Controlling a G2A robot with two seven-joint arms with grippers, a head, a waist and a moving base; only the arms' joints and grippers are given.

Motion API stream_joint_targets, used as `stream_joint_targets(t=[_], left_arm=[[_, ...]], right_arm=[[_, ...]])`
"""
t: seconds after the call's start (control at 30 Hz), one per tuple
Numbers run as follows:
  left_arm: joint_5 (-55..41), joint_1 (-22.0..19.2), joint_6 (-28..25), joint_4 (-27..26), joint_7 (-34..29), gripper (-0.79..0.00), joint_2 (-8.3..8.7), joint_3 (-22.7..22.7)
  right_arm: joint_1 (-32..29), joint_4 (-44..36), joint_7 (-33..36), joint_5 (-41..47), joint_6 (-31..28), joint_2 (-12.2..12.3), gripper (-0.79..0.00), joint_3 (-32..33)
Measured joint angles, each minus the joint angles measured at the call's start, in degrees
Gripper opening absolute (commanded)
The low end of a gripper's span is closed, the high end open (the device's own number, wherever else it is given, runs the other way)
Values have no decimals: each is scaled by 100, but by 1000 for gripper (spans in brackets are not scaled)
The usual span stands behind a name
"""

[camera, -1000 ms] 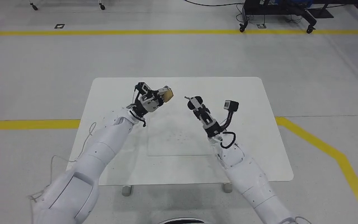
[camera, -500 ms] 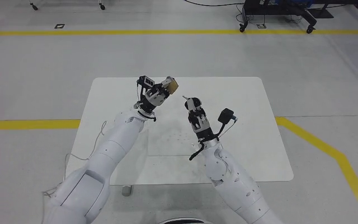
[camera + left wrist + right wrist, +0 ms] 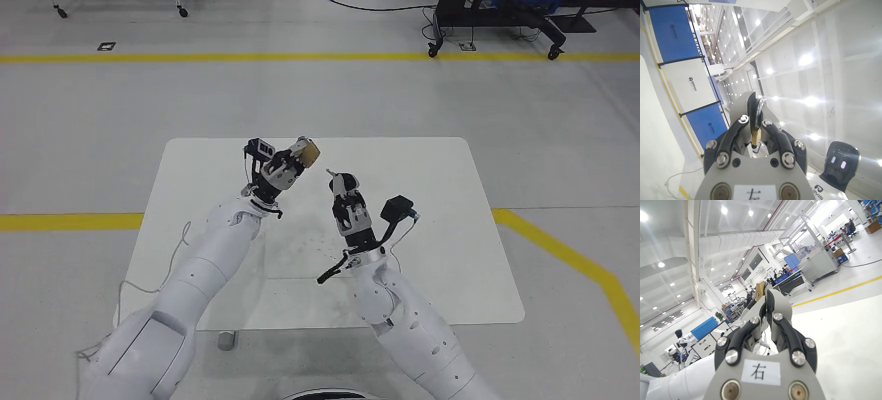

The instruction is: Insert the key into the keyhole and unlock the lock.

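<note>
Above the desk (image 3: 450,200), upper middle of the top view, left jaws are clamped on the lock (image 3: 308,152) and right jaws pinch the key (image 3: 332,175), near but apart. Both are held; inserting and turning look still undone.

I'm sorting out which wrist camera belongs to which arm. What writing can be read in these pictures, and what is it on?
"左": white label on the base of the left gripper.
"右": white label on the base of the right gripper.
Blue and white panels in the room behind: a maker's name, not quoted here.
Lock: any stamp on it is too small to read.
Top view: nothing readable.
</note>
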Motion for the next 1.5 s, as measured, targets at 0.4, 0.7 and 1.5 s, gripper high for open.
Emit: stream_joint_targets(t=[0.4,0.7,1.5], left_arm=[[1045,320,-126,-633,535,-785,90,-229],[1471,460,-60,-880,678,-785,123,-404],[1858,621,58,-1053,890,-785,76,-709]], right_arm=[[278,495,-593,307,-38,-219,-785,-286],[265,542,-664,338,-121,-278,-785,-235],[249,551,-674,269,-189,-415,-785,-174]])
